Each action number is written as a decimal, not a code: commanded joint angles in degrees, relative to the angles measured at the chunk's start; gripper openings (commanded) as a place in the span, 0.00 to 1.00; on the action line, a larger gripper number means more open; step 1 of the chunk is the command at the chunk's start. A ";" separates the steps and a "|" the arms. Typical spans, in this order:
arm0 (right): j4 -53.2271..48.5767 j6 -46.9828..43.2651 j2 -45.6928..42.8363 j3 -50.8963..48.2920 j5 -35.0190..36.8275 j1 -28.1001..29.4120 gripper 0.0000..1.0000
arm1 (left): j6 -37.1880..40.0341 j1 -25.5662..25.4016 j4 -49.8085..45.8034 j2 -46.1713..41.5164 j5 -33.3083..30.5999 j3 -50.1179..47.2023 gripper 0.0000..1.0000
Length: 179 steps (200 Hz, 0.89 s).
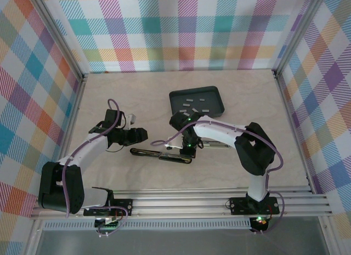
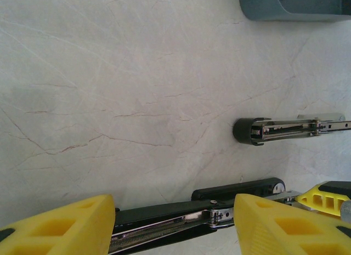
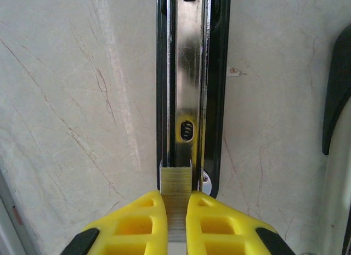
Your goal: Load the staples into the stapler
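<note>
no legible text, label, brand, number or sign on anything in view

Polished metal rail in glossy black stapler (image 3: 189,74), finely ridged staples (image 3: 175,183), matt yellow plastic fingers (image 3: 137,222), smooth veined tabletop (image 3: 71,101).

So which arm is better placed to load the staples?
Right: the right gripper is shut on a staple strip at the open channel of the stapler; the left gripper is open, without staples.

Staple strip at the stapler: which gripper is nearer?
Right. The right gripper pinches the staple strip at the rail of the stapler; the left gripper sits open further along, off the strip.
</note>
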 commanded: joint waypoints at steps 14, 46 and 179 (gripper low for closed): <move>-0.60 1.18 0.51 1.56 0.62 0.34 0.10 | -0.07 0.97 -0.66 0.07 -0.47 0.47 0.60; -0.91 0.77 -1.47 2.22 0.52 0.31 0.10 | 0.05 0.96 -0.53 0.21 -0.59 0.59 0.60; -1.73 0.50 1.21 2.77 0.83 0.34 0.11 | 0.01 0.97 -0.70 0.17 -0.47 0.55 0.60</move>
